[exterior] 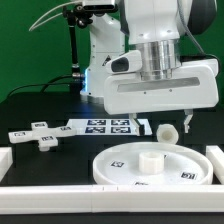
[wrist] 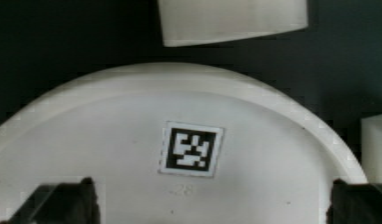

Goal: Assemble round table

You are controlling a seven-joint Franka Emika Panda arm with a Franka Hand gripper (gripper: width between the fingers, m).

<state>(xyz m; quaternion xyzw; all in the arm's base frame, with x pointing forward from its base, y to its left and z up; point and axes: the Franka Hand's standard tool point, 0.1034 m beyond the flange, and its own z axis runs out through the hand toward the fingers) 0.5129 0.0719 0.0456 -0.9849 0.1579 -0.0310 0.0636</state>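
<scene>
The round disc (exterior: pixel 150 170) lies near me on the black worktop (exterior: pixel 60 152), the cross-shaped base (exterior: pixel 36 135) farther off toward the exterior view's left; my pincer (wrist: pixel 209 208) hangs released above the disc, fingers wide apart

The tool (wrist: pixel 209 200) hangs over the far part of the disc (exterior: pixel 150 170), its fingers (wrist: pixel 63 202) spread wide, with only flat disc top between them. A raised hub (exterior: pixel 148 157) stands at the disc's middle, ringed by bare surface. The leg (exterior: pixel 165 130) sits just beyond the disc, close by the tool. Border blocks (exterior: pixel 214 160) wall the table (exterior: pixel 35 108) at its near and side edges. The base (exterior: pixel 40 133) and marker board (exterior: pixel 100 126) lie flat toward the exterior view's left, with open table between them and the disc
</scene>
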